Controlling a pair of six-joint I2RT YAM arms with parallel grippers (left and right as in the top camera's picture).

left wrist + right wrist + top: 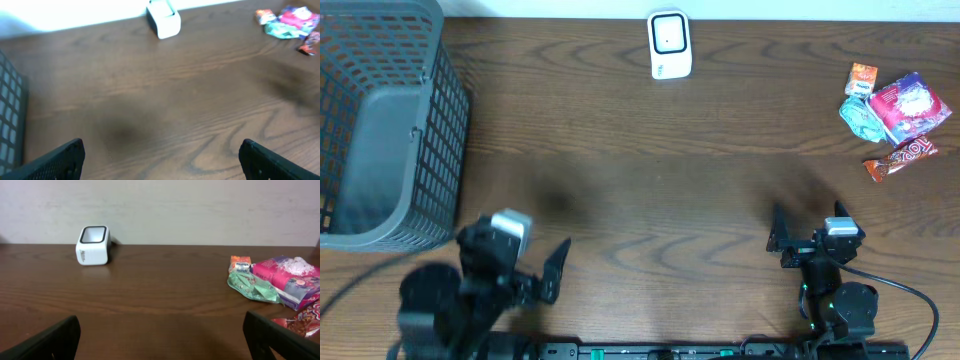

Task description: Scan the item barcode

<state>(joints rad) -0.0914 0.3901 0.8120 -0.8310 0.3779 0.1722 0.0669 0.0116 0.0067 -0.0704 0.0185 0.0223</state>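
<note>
A white barcode scanner (669, 45) stands upright at the back middle of the brown table, also in the left wrist view (163, 21) and the right wrist view (93, 245). The items lie in a cluster at the back right: a pink packet (910, 108) (290, 280), a green packet (863, 117) (250, 286), a small orange packet (863, 77) and a red-orange bar wrapper (900, 157). My left gripper (515, 248) (161, 150) hangs open near the front left with nothing between its fingers. My right gripper (810, 224) (161, 322) is open at the front right, empty, well short of the items.
A grey mesh basket (380, 130) fills the left back corner, its wall just beside the left arm. Bare wood table (650, 200) lies between the grippers and the scanner. A pale wall runs behind the table's back edge.
</note>
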